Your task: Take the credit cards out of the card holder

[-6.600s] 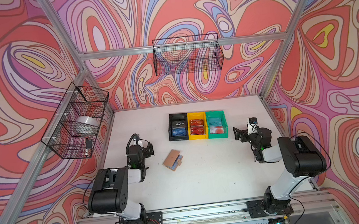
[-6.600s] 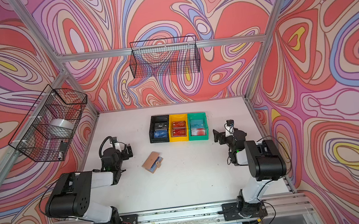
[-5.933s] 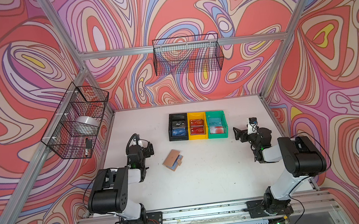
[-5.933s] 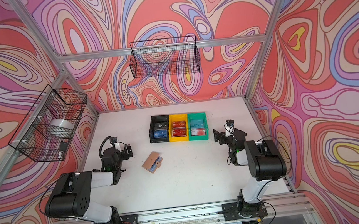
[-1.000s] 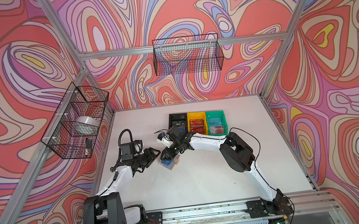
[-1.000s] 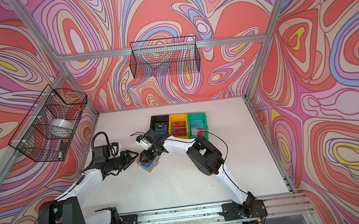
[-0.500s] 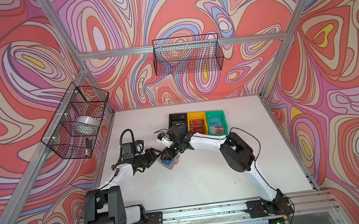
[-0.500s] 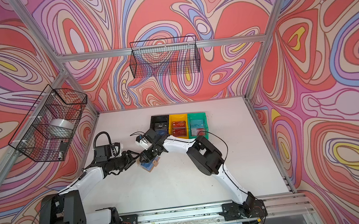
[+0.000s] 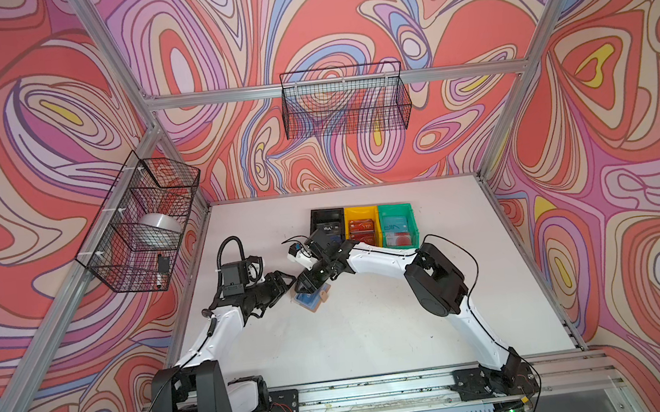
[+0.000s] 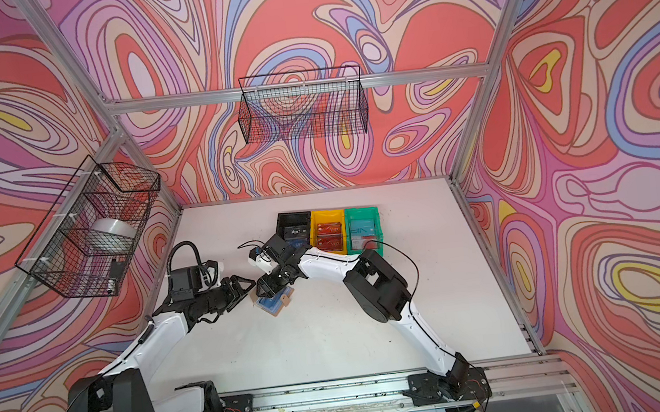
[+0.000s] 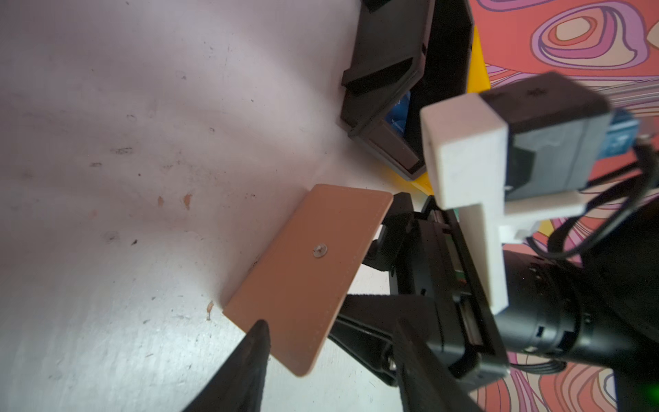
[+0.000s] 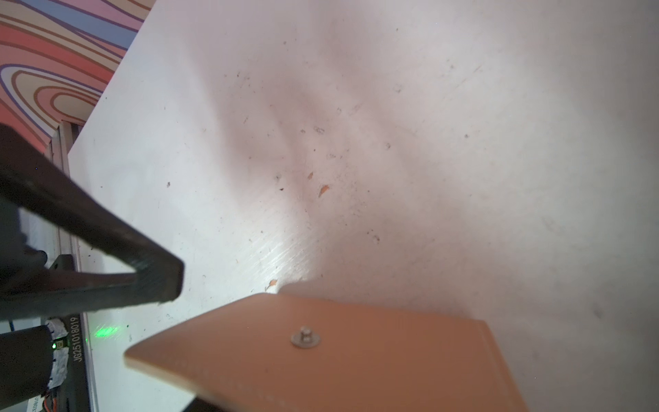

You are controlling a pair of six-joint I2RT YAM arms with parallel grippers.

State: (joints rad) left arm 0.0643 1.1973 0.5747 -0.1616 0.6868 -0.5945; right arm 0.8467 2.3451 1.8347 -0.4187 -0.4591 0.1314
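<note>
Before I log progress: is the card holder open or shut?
Open: the card holder has its tan cover tilted up, and its blue inside shows in both top views.

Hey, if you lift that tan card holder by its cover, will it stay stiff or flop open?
Likely to hinge open: the card holder already has its cover standing tilted while the rest lies flat. The cover itself looks fairly stiff: flat, with hardly any sag. Probably light, being thin, so a push may slide it on the smooth table.
</note>
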